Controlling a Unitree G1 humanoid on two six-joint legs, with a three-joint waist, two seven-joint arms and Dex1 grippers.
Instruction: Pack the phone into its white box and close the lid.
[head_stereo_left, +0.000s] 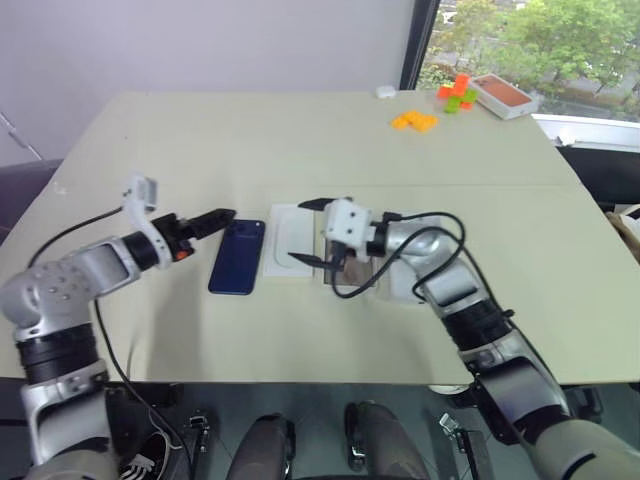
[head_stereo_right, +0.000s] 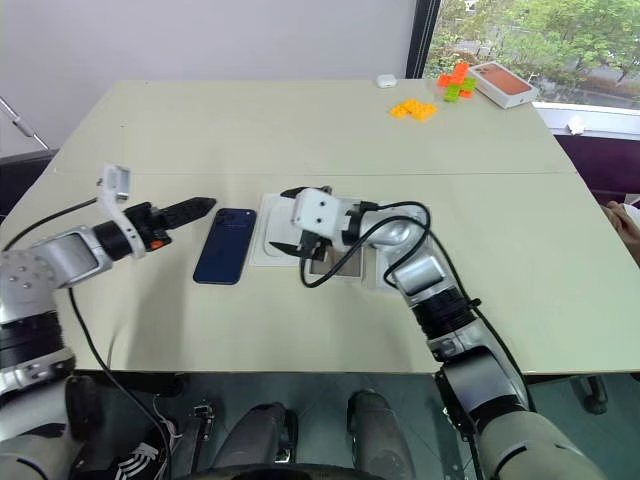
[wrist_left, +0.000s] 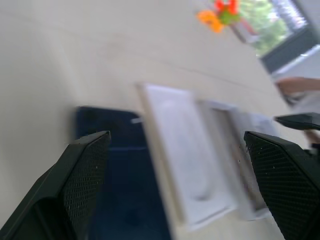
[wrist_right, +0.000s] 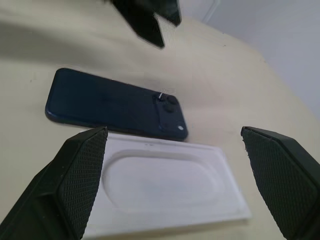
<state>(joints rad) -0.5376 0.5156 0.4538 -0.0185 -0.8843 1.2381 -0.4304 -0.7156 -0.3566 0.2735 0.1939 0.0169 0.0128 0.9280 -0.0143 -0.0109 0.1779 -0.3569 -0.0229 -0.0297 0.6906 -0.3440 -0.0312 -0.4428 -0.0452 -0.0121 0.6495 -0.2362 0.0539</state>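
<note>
Okay, phone (head_stereo_left: 238, 257) lies flat, back up, on the surface (head_stereo_left: 300, 140), just left of the white insert (head_stereo_left: 293, 242). My left tool (head_stereo_left: 214, 220) hovers by the phone's far left corner, fingers wide apart, nothing held. Right tool (head_stereo_left: 308, 232) over the insert, also wide, empty. White box (head_stereo_left: 350, 272) sits right of the insert, mostly hidden. I'd straddle the phone's long edges w/ the left tool, go low, pinch square.

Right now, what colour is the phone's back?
Dark navy blue; the phone shows best in the right wrist view.
</note>
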